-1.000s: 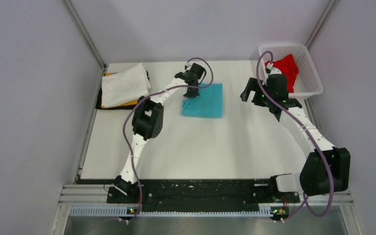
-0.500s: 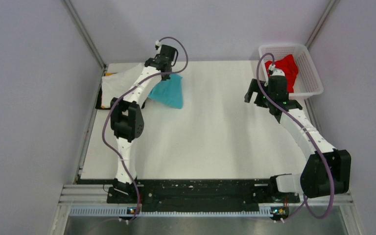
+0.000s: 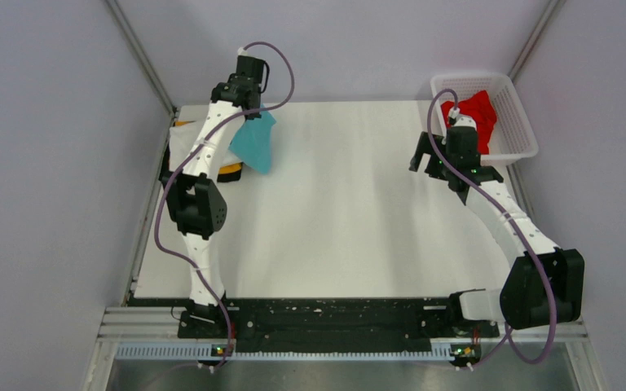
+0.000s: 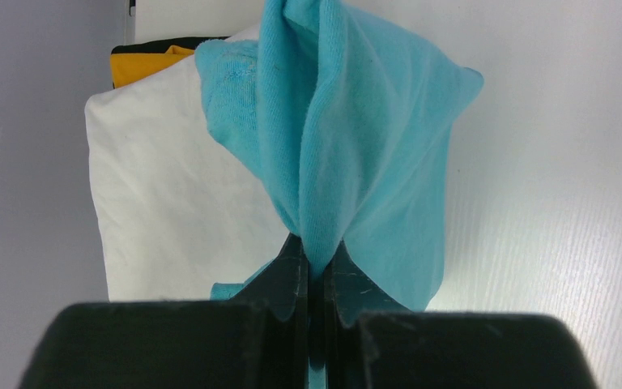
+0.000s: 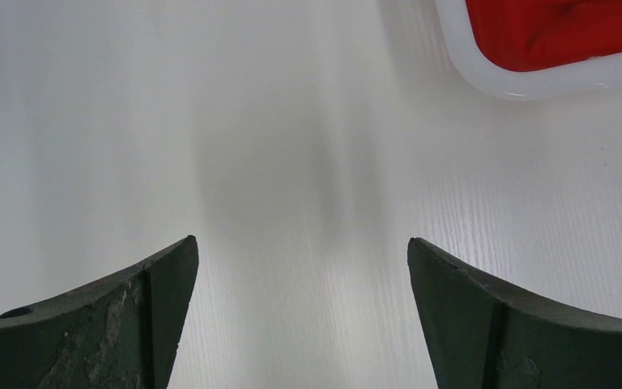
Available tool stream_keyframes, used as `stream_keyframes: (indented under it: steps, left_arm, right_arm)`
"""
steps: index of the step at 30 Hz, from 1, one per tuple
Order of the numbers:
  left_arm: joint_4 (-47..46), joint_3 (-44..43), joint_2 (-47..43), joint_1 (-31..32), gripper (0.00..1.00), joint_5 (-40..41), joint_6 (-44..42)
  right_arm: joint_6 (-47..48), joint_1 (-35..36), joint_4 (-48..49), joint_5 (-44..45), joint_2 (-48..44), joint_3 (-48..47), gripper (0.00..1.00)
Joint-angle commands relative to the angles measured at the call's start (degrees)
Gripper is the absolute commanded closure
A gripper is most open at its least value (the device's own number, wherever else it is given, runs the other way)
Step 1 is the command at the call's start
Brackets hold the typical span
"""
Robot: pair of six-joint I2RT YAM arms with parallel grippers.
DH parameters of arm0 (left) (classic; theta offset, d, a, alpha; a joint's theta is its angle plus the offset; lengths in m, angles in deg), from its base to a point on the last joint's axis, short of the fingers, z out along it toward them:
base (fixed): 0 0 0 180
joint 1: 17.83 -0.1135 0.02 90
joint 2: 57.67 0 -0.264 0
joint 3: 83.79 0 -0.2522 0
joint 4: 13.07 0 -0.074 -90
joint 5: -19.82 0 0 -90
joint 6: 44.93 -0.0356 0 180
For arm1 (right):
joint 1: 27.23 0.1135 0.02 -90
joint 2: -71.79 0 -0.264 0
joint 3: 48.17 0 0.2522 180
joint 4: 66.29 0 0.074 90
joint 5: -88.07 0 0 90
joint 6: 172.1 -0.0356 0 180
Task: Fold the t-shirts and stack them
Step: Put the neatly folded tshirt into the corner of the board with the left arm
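The left hand (image 4: 314, 263) is pinched tight on the turquoise-blue t-shirt (image 4: 356, 154), which hangs bunched from it over the edge of the white t-shirt (image 4: 170, 219) topping the pile at the tabletop's (image 3: 350, 212) far left corner. The right hand (image 5: 301, 267) gapes wide and holds nothing, near the basket (image 3: 515, 151) with the red t-shirt (image 3: 479, 110) inside.

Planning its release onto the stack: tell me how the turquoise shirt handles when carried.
Probably floppy: the turquoise shirt hangs in loose folds from the shut left hand. Likely light, since one small pinch carries it. It may land crumpled on the white shirt.
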Motion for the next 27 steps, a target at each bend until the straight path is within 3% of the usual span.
stream_keyframes:
  steps: [1,13,19,23,27]
  left_arm:
    - [-0.79,-4.98,-7.24,-0.62,1.0,-1.98,-1.14]
    - [-1.17,-4.47,-9.57,-4.53,1.0,-3.98,2.24]
    - [-5.73,3.36,-9.98,-8.8,1.0,-5.49,-0.18]
    - [-7.15,4.77,-6.66,-13.1,1.0,-9.58,-0.9]
    - [-10.44,5.01,-2.39,-17.31,1.0,-7.99,-2.16]
  right_arm:
    - [0.35,0.25,0.39,0.95,-0.71,-1.33,0.01]
    - [0.0,0.22,0.58,1.23,0.18,-1.2,0.01]
    - [0.03,0.2,-0.07,1.58,1.79,-1.66,0.01]
    - [-0.06,0.28,-1.22,1.71,3.13,-2.48,0.01]
    - [-0.06,0.23,-1.92,1.54,4.03,-3.1,0.01]
